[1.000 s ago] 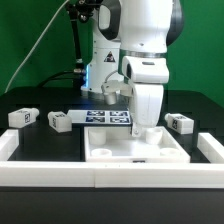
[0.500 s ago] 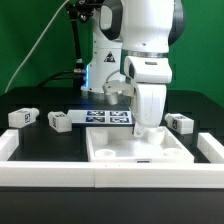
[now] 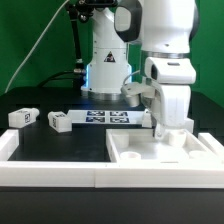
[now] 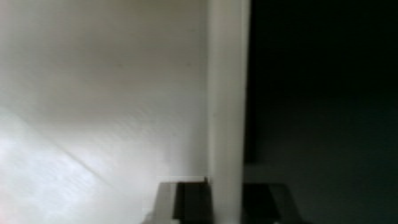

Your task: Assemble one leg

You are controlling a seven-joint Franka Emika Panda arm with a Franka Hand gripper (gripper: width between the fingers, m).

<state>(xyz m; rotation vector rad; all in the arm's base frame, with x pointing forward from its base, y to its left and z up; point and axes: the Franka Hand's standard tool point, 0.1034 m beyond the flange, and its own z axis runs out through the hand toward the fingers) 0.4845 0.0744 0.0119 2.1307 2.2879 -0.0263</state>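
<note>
Item, gripper (image 3: 168, 132): fingers (image 4: 185, 203) clamped across the square panel's (image 3: 150, 160) raised rim, likely so you can slide it along the worktop's (image 3: 60, 145) front edge.
Item, outer leg (image 3: 22, 117) and inner leg (image 3: 60, 121): lying loose near the edge on the exterior view's left, awaiting pickup.

Take the marker board (image 3: 110, 118) as the dial's centre in the exterior view, with twelve pointing away from the camera. The robot base (image 3: 105, 70) stands at twelve. Two legs lie on the table (image 3: 50, 145) at nine: one leg (image 3: 60, 121) near the board, the other leg (image 3: 22, 117) farther out. The panel (image 3: 150, 160) lies at four, and the gripper (image 3: 168, 130) has its fingers on either side of the panel's far rim, touching it.
</note>
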